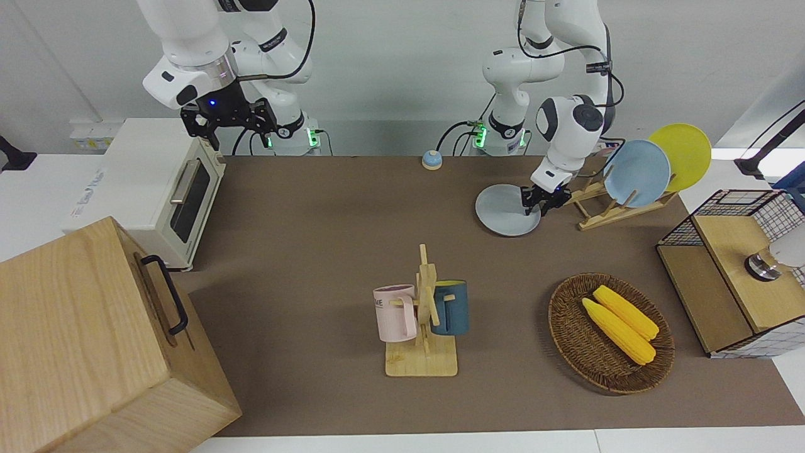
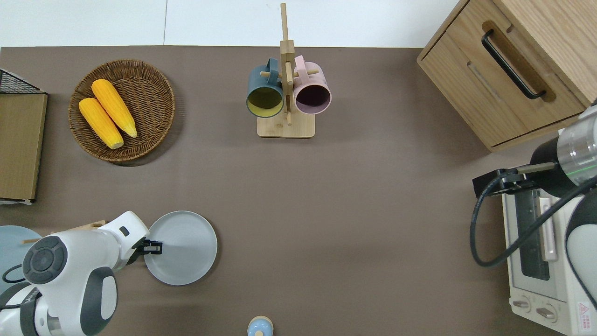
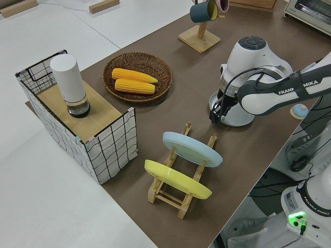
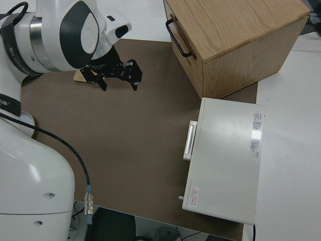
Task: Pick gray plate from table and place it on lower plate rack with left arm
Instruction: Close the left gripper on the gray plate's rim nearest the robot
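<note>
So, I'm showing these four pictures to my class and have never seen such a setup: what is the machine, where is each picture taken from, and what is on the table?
Two white robot arms work at a brown-covered table. The views: front, overhead, and one from each end. The left arm's black two-finger tool is down at the rim of the round pale gray plate, beside the small light-wood plate rack holding a light blue plate and a yellow plate. The right arm is parked, its tool open.
</note>
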You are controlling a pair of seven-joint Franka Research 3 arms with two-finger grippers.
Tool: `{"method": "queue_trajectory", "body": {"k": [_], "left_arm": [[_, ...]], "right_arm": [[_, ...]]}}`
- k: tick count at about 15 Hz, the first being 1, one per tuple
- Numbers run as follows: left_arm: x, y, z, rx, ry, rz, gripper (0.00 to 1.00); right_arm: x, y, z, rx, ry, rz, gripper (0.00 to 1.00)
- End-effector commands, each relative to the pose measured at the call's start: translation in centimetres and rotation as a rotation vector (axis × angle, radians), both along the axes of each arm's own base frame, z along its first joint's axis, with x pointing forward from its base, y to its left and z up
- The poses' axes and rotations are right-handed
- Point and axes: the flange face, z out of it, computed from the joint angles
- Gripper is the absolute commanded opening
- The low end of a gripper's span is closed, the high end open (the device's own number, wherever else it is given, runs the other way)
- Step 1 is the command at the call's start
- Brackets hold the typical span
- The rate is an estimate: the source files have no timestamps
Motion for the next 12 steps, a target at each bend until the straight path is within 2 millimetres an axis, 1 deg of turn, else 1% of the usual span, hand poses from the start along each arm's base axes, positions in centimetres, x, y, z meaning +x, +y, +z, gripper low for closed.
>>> {"method": "queue_trajectory", "body": {"k": [1, 6, 9, 12], "left_arm": [[-0.2, -0.3, -0.4, -0.004, -0.012, 0.008, 0.00], [0.0, -0.3, 0.1, -0.004, -0.016, 0.011, 0.00], [0.1, -0.1, 0.9, -0.003, -0.024, 0.013, 0.00], [0.8, 0.1, 3.1, -0.004, -0.036, 0.019, 0.00]], "right_arm": [[-0.2, -0.2, 0.4, -0.008, 0.001, -0.015, 0.983], [-0.2, -0.2, 0.4, -0.009, -0.001, -0.015, 0.983], [-0.2, -0.3, 0.4, -0.008, 0.001, -0.017, 0.983], [-0.2, -0.3, 0.4, -0.008, 0.002, -0.017, 0.983]]}}
